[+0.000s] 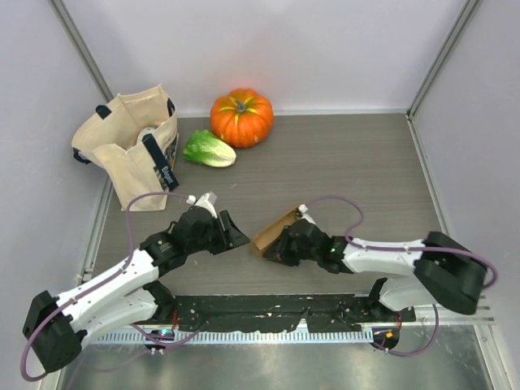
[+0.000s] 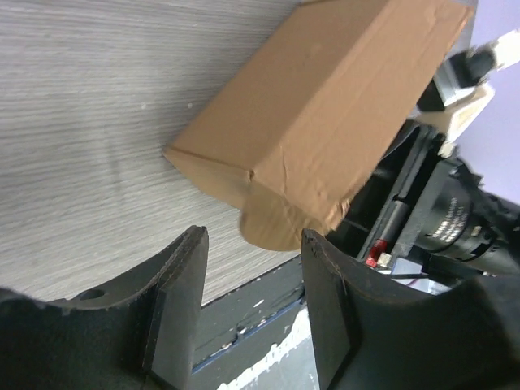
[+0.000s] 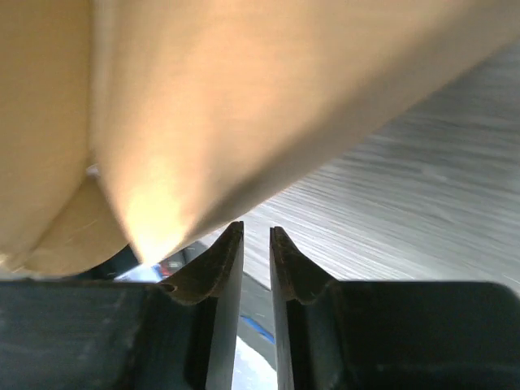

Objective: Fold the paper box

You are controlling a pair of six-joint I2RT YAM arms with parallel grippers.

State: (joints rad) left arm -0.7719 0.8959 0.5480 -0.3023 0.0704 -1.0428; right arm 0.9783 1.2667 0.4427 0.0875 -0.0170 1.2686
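Observation:
The paper box (image 1: 272,230) is tan cardboard, partly folded, and lies tilted on the grey table between the two arms. My left gripper (image 1: 236,236) is open and empty just left of it. In the left wrist view the box (image 2: 325,106) lies right in front of the open gripper (image 2: 252,237), with a rounded tab pointing at the gap. My right gripper (image 1: 283,246) is at the box's near right side. In the right wrist view the box (image 3: 203,97) fills the top, over the left finger, and the gripper (image 3: 256,233) is nearly shut with nothing between the jaws.
An orange pumpkin (image 1: 241,116) and a green lettuce (image 1: 209,150) sit at the back. A beige tote bag (image 1: 130,150) stands at the back left. A dark rail (image 1: 268,309) runs along the near table edge. Walls close in both sides.

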